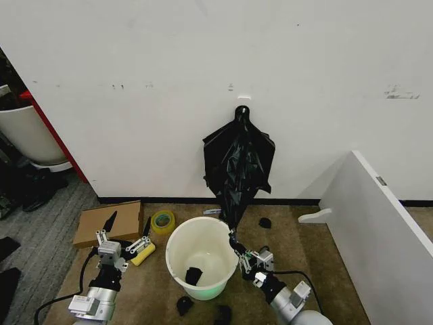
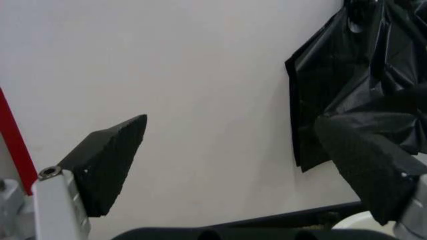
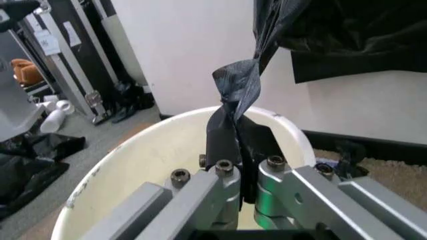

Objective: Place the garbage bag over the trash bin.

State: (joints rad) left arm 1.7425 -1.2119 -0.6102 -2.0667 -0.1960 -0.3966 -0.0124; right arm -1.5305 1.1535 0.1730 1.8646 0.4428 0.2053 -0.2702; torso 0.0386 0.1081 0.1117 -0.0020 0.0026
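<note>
Head view shows our bag hanging from a wall hook, its lower tip drawn down to the rim of the bin on the floor. Our right gripper sits at the bin's right edge, fingers clamped on the bag's twisted tail; the right wrist view shows that tail pinched between the pads above the bin's opening. Our left gripper waits left of the bin, fingers spread wide, pointing toward the wall beside the bag.
</note>
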